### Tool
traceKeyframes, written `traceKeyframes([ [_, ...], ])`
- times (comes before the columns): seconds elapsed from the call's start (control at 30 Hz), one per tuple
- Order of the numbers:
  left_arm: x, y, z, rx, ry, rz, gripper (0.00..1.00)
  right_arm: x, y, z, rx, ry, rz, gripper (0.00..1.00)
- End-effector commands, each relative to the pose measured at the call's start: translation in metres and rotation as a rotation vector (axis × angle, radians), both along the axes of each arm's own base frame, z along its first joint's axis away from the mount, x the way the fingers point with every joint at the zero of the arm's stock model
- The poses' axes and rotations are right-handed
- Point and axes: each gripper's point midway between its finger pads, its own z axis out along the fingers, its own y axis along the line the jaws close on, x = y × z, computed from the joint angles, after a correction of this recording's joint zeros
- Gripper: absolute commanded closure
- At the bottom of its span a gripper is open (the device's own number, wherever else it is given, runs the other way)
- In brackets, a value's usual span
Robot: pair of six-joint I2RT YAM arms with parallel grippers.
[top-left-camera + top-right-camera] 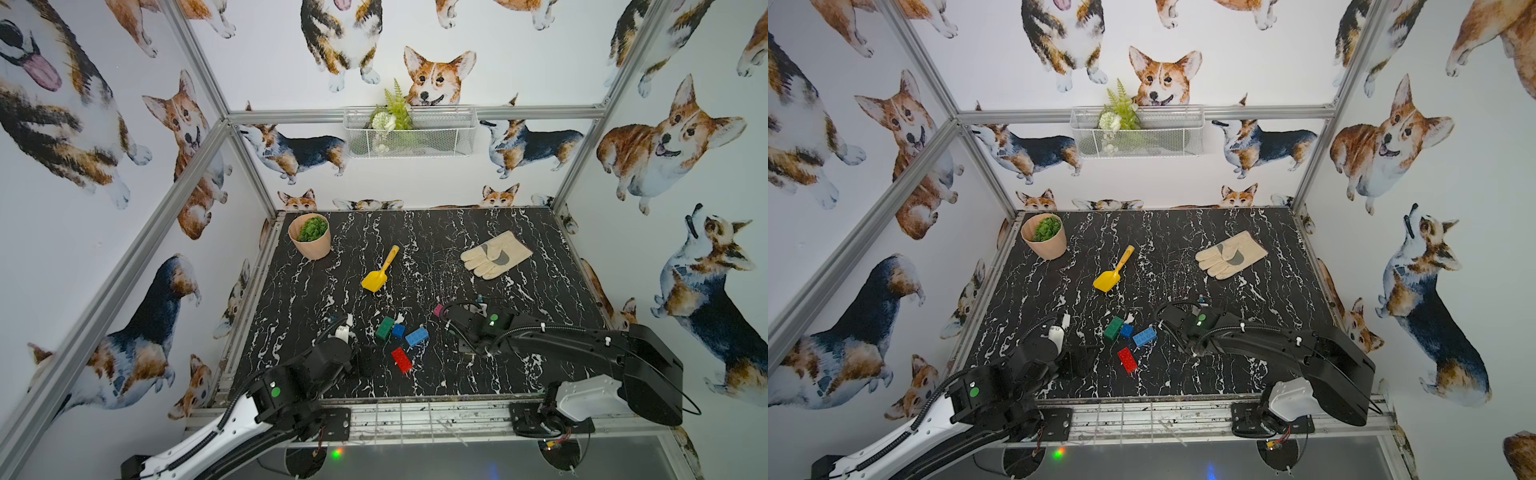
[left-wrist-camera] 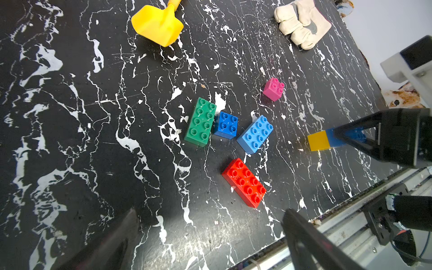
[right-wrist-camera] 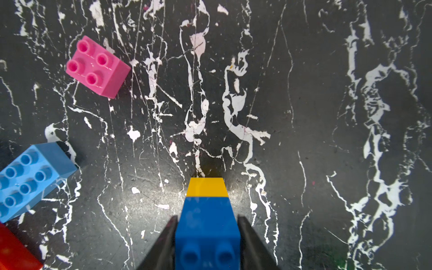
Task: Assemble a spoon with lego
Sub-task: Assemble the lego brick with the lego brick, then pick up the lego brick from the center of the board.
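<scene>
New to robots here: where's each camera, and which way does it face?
Both top views: high at the front, looking down on the black marbled table; left arm and right arm show.
Left wrist: on that arm, looking down at the long red plastic brick; open left gripper shows.
Right wrist: on that arm, looking down at the blue-on-yellow brick stack flanked by the right gripper.
Shared: both wrist views show the pink square brick.

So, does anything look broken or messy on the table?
Nothing is spilled or broken. The red brick and pink brick just lie turned at different angles. The black tabletop has thin scratches across it.
</scene>
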Motion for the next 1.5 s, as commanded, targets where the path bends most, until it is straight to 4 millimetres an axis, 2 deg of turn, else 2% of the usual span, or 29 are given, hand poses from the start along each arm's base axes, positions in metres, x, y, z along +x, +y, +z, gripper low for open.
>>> traceKeyframes([
  [0.0, 0.001, 0.000, 0.002, -0.009, 0.002, 0.008, 0.00, 0.003, -0.001, 0.014, 0.007, -0.023, -0.013, 0.45],
  [0.13, 0.001, -0.001, 0.004, -0.008, 0.006, 0.011, 0.00, 0.007, 0.001, 0.030, 0.021, -0.053, 0.008, 0.38],
  [0.2, 0.001, -0.003, 0.005, -0.015, 0.012, 0.010, 0.00, 0.008, 0.006, 0.043, 0.038, -0.070, 0.044, 0.30],
  [0.37, -0.001, -0.012, 0.004, -0.028, 0.045, -0.010, 0.00, 0.008, 0.047, 0.074, 0.137, -0.061, 0.262, 0.01],
  [0.47, -0.003, -0.013, 0.002, -0.015, 0.065, -0.016, 0.00, 0.007, 0.075, 0.081, 0.176, -0.022, 0.352, 0.00],
  [0.6, -0.005, -0.009, 0.001, -0.028, 0.057, -0.015, 0.00, 0.004, 0.118, 0.072, 0.201, 0.083, 0.490, 0.00],
  [0.67, -0.006, -0.006, 0.000, -0.038, 0.057, -0.008, 0.00, 0.006, 0.126, 0.066, 0.152, 0.108, 0.576, 0.00],
  [0.83, -0.010, -0.001, -0.003, -0.046, 0.070, 0.003, 0.00, -0.001, 0.131, 0.046, 0.052, 0.223, 0.804, 0.00],
  [0.93, -0.010, -0.001, -0.003, -0.046, 0.071, 0.004, 0.00, -0.003, 0.121, 0.037, -0.040, 0.282, 0.882, 0.01],
  [1.0, -0.010, 0.000, -0.002, -0.040, 0.068, 0.007, 0.00, -0.002, 0.111, 0.030, -0.114, 0.315, 0.900, 0.02],
  [1.1, -0.010, 0.000, -0.001, -0.040, 0.063, 0.004, 0.00, -0.001, 0.106, 0.023, -0.152, 0.340, 0.910, 0.03],
  [1.3, -0.009, -0.001, 0.000, -0.042, 0.055, -0.003, 0.00, 0.007, 0.107, -0.004, -0.224, 0.370, 0.911, 0.05],
  [1.47, -0.008, -0.001, 0.000, -0.035, 0.047, 0.000, 0.00, 0.019, 0.115, -0.013, -0.252, 0.342, 0.910, 0.08],
])
